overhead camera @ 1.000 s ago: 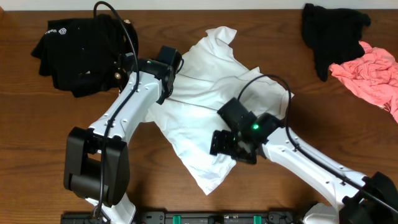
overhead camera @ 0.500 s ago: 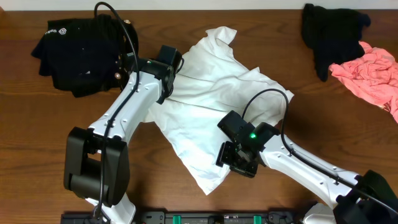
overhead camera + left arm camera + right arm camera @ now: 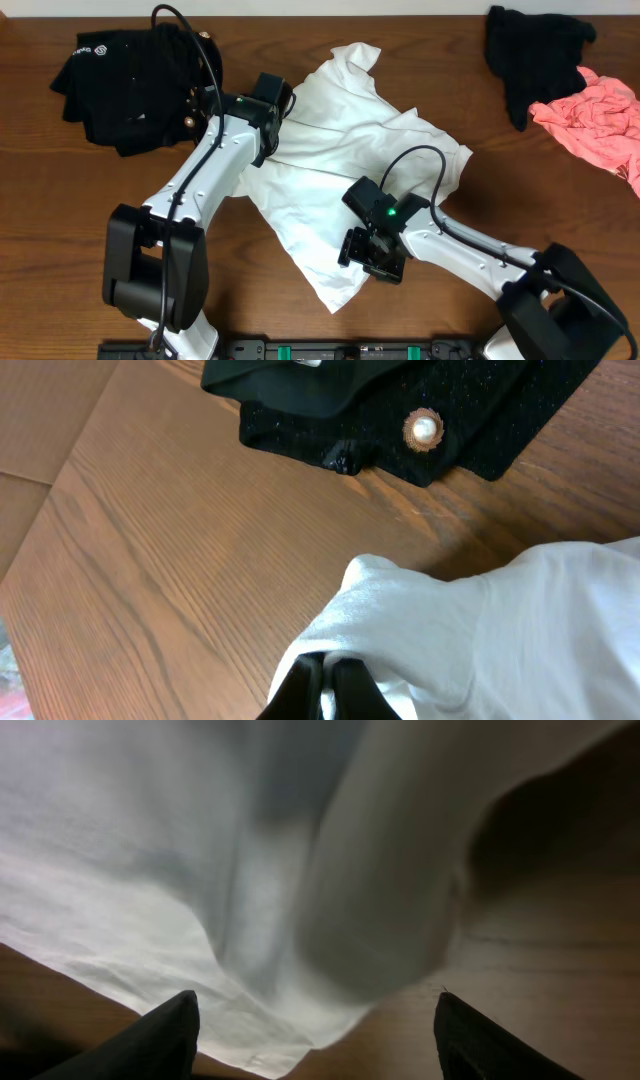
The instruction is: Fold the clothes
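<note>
We risk a crooked fold
Our left end effector (image 3: 325, 682) pinches the white T-shirt (image 3: 335, 150); our right end effector (image 3: 318, 1035), spread above its edge, could grab one layer only.

1 white t-shirt (image 3: 340, 150), 1 black heap (image 3: 125, 85) left, 1 black piece (image 3: 530, 55) right, 1 pink garment (image 3: 598, 125).

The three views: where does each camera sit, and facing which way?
Overhead: above the table, facing down on the white T-shirt; the left arm and right arm show.
Left wrist: on the left arm, facing past the left gripper, shut on the T-shirt, toward a gold-buttoned black garment.
Right wrist: low over the table, facing the T-shirt past the open right gripper.
All share the T-shirt.
</note>
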